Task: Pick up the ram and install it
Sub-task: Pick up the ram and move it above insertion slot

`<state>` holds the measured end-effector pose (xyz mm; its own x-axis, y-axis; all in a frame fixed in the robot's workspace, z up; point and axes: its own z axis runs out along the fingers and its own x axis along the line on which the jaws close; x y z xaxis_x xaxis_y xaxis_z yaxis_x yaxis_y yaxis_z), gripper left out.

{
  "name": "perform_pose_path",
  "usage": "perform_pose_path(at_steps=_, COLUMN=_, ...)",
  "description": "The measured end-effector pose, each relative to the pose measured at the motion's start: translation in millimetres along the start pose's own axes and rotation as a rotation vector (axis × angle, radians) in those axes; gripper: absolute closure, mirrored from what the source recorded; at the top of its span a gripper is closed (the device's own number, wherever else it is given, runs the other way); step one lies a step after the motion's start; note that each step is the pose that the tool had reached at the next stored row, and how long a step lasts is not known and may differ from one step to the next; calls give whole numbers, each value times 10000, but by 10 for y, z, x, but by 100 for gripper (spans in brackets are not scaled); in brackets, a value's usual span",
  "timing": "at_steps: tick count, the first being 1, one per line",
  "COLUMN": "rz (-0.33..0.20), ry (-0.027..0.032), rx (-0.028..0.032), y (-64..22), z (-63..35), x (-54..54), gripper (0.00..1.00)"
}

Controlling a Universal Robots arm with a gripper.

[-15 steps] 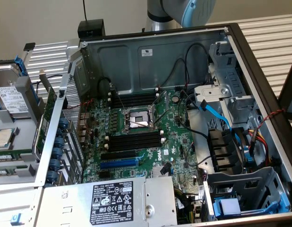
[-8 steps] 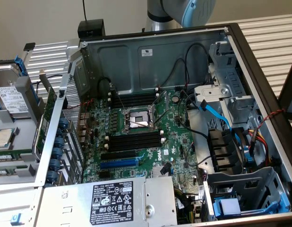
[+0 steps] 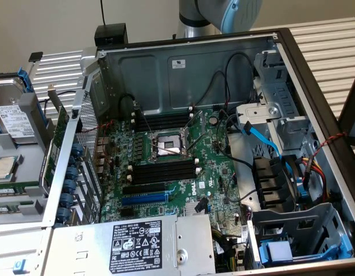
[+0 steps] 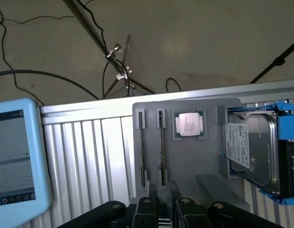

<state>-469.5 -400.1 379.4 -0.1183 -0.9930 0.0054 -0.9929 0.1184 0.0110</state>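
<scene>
Two ram sticks stand on edge in a grey holder tray [image 4: 204, 164] outside the computer: one ram stick [image 4: 161, 142] beside a second one [image 4: 142, 147]. In the exterior view they show as thin green strips [image 3: 11, 187] at the exterior view's left. My gripper [image 4: 165, 210] shows only as black links at the edge of the wrist view, hanging above the tray near the sticks' closer ends and touching neither. Inside the open case, black memory slots [image 3: 163, 171] with white end clips flank the CPU socket [image 3: 166, 144]. Only the arm's upper part [image 3: 220, 14] shows in the exterior view.
The tray also carries a CPU chip [image 4: 189, 124] and a hard drive [image 4: 251, 152] in a blue frame. A light-blue tablet [image 4: 16, 156] lies beside the tray on the ribbed metal table [image 4: 99, 156]. Cables, a power supply [image 3: 137, 244] and drive cages [image 3: 292, 236] crowd the case.
</scene>
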Motion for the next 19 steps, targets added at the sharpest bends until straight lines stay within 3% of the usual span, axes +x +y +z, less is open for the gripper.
perform_pose_path(at_steps=1, rz=-4, ry=0, rx=1, y=0, z=0, x=0, gripper=76)
perform_pose_path(at_steps=5, rz=-19, ry=0, rx=3, y=0, z=6, x=0, gripper=58)
perform_pose_path(at_steps=19, rz=-87, ry=-12, rx=3, y=-2, z=250, x=5, gripper=58)
